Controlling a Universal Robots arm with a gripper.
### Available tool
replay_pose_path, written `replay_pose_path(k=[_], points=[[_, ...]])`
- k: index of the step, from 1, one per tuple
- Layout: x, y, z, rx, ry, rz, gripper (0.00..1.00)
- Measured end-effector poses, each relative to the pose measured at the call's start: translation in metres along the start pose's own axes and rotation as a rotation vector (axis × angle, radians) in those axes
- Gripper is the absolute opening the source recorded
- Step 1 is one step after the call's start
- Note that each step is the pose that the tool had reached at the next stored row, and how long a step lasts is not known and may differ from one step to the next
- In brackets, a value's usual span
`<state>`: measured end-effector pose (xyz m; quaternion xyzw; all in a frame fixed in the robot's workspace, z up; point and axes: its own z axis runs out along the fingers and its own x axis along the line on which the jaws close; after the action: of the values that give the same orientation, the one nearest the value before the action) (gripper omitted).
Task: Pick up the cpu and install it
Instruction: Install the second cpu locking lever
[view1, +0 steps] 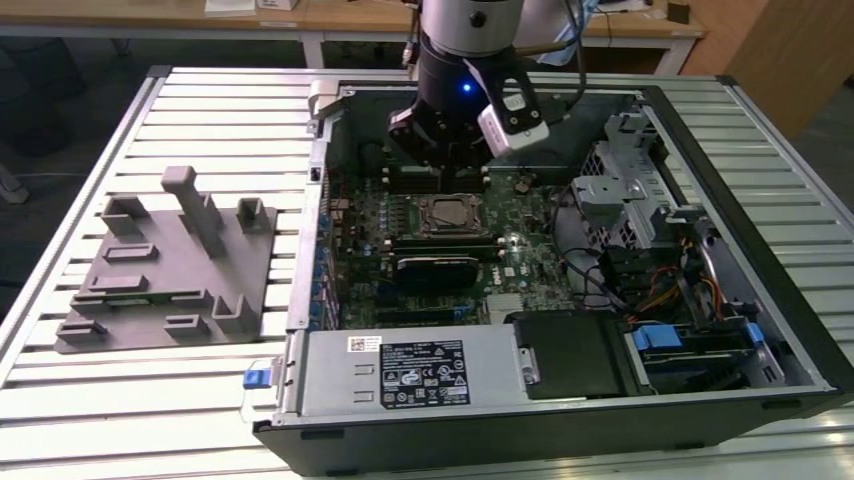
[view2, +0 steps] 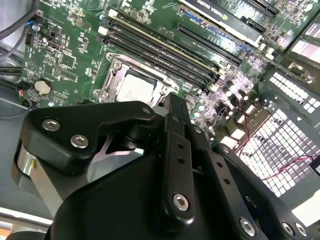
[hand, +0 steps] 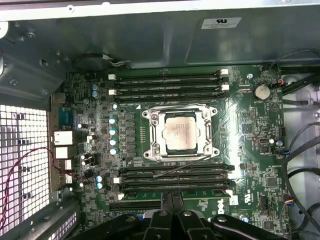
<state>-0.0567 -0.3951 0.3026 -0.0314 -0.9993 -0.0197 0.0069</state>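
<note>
Slatted metal bench (view1: 200, 400) fills most of the exterior view, with wooden furniture behind it at the top of the frame. On it lies an open computer case (view1: 561, 400), which takes the centre and the right of the frame. At centre left of the frame a grey tray (view1: 167, 290) with upright posts rests on the slats, apart from the case. Inside the case the green motherboard (hand: 255, 150) lies flat, with dark memory slots (hand: 170, 82) on two sides of the socket frame (hand: 207, 132).

The robot arm (view1: 461, 60) comes down from the top centre of the exterior view. Its tool (hand: 171, 202) hangs over the board, at the bottom centre of the first wrist view, with the two fingers pressed together and nothing between them.

The cpu (hand: 179, 131) sits inside the socket frame, in the middle of the first wrist view, its silvery top up. It looks seated flat, though I cannot say this surely. In the second wrist view the cpu (view2: 136, 87) appears just above the black tool body.
</note>
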Motion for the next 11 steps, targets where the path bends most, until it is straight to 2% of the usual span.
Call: replay_pose_path(k=[4,8,9,11], points=[[0.0000,-0.0001,0.0013,-0.0031,0.0001,0.000,0.11],[-0.0001,-0.0001,0.0030,-0.0120,0.0006,0.000,0.11],[-0.0001,-0.0002,0.0036,-0.0166,0.0010,0.000,0.11],[-0.0001,-0.0002,0.0042,-0.0459,0.0029,-0.001,0.11]])
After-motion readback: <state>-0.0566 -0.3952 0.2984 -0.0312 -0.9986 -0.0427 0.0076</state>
